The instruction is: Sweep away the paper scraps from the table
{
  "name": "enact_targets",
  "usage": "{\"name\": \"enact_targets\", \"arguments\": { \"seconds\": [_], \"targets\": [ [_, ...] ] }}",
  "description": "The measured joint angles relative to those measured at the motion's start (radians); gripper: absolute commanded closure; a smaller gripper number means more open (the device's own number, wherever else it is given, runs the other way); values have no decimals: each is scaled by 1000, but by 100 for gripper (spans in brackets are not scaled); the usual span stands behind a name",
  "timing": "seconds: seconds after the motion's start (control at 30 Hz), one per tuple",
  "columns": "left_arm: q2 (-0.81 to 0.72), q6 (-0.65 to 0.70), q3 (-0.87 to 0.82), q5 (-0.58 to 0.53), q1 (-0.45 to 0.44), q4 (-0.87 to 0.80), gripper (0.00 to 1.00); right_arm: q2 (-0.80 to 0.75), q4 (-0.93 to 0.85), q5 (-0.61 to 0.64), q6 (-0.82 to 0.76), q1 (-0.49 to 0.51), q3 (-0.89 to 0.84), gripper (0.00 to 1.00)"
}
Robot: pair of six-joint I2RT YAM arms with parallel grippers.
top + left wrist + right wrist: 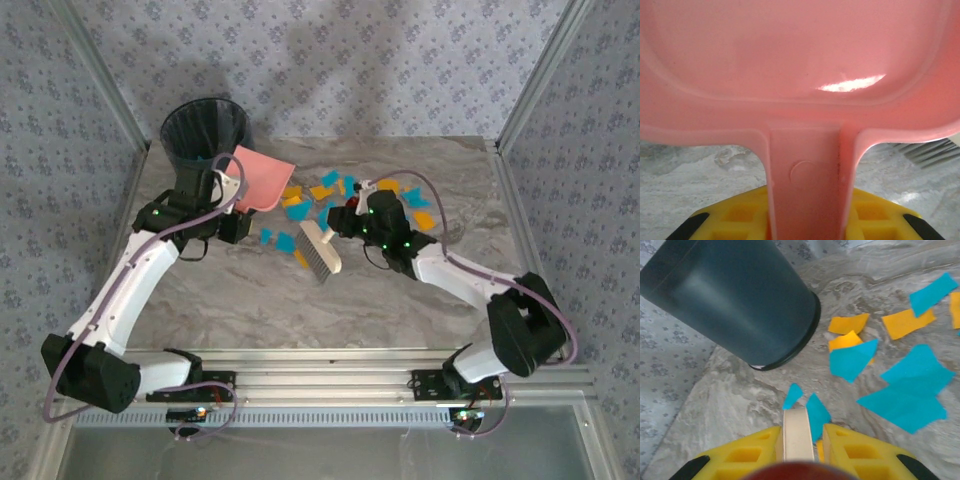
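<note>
one table (250, 300), grey-beige marbled stone edged by aluminium rails, with blue-grey floral wallpaper on the three sides. two white arms reach in from 6 o'clock. one black bin (205, 130) stands in the 11 o'clock corner. one pink dustpan (262, 178) sits just beside it toward 12; the left gripper (807, 217) is clamped tight on its handle, yellow fingers (735, 215) either side. one cream brush (320, 250) lies near the table's middle, bristles toward 6, its handle pinched fast in the right gripper (799, 440). the paper scraps (296, 210), some fifteen visible from above, orange and teal, partly overlapping, lie on the table from 12 to 1 o'clock, between the dustpan's mouth and the right arm, with a few by the brush head.
</note>
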Motion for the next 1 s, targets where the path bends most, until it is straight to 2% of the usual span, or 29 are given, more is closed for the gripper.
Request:
{"name": "enact_targets", "arguments": {
  "seconds": [0.23,0.63,1.0],
  "targets": [
    [-51,-19,-37,-65,14,51,100,175,74,-37,96,23,129,100],
    [-58,-34,-47,-79,33,70,100,436,151,-56,239,37,330,100],
    [-58,-34,-49,-79,33,69,100,554,121,-3,313,35,393,100]
  ]
}}
